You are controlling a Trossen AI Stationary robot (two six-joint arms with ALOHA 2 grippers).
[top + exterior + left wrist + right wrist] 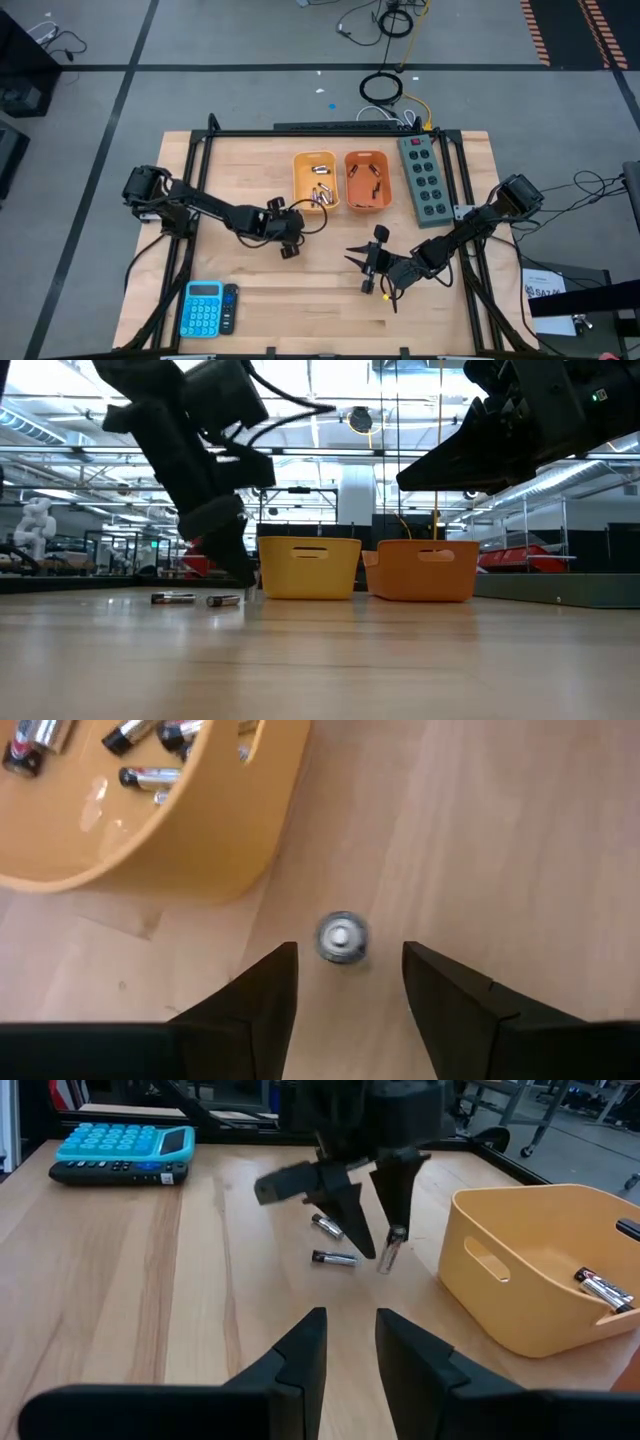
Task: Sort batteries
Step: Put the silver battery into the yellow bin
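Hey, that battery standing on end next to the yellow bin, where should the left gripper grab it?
Around its round side, coming straight down. The battery stands nearly upright beside the yellow bin, and the left gripper already straddles it, fingers open.

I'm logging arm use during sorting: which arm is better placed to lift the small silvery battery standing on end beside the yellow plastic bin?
Left. The left gripper is open astride the upright silvery battery, beside the yellow plastic bin. The right gripper hangs open above bare table, farther off.

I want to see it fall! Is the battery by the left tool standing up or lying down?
Standing up. The battery shows its round end between the left tool's open fingers, and the right wrist view shows it nearly upright.
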